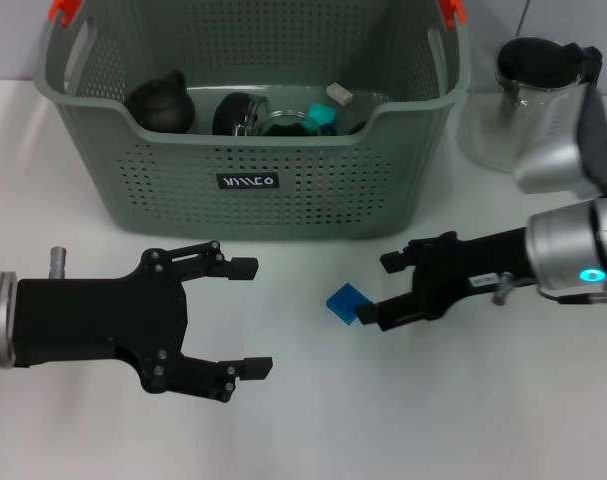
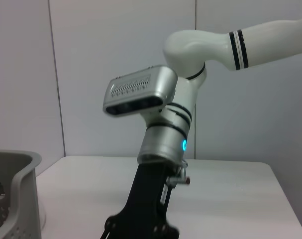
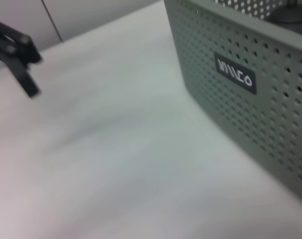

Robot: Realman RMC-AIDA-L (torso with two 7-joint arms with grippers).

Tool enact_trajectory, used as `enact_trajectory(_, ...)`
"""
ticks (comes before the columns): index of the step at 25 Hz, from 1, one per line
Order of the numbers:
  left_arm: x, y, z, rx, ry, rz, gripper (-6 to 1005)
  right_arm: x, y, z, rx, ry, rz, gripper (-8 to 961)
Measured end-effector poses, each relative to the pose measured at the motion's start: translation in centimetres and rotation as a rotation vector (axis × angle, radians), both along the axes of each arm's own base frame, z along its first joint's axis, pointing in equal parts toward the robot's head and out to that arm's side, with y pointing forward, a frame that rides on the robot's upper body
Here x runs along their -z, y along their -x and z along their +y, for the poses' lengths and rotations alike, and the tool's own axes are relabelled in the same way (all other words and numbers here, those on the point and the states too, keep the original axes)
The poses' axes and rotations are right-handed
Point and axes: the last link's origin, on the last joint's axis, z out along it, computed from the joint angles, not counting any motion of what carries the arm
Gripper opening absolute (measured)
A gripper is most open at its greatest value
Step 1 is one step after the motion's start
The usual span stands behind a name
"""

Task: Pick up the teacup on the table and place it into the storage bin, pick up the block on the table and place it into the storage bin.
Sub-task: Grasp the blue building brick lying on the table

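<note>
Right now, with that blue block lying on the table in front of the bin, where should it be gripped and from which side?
The blue block lies flat on the table, a small thin square near the right gripper. That gripper's open fingers are nearing it from the robot's right, so probably pinch it across two opposite edges. The left gripper hangs open farther off; the storage bin stands behind.

Grey-green perforated plastic storage bin: matt, red-orange plastic handle clips. Small blue block: smooth. White table: smooth, slight sheen. Black grippers: matt. Clear glass pitcher: glossy.
</note>
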Motion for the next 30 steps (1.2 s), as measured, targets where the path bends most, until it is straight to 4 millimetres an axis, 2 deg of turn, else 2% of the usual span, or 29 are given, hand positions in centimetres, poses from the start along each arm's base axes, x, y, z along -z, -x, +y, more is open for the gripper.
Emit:
enact_trajectory(9,0.3,0.1,0.3,-0.014,0.002,-0.007,939,3.5,0.8,0.6,-0.078,-0.08,-0.091,945)
enact_trajectory(17,0.6,0.0,0.5,-0.017,0.011,-0.013,938,4.8,1.0,0.6,-0.101,-0.104,-0.126,944)
enact_trajectory(28,1.0,-0.1,0.7,-0.026,0.017,-0.023,937,6.1,0.9,0.5,-0.071,-0.127,-0.161,824)
enact_trajectory(30,1.0,0.0,0.7,-0.028,0.02,-0.025,937,6.3,0.9,0.4,-0.063,-0.126,-0.155,757)
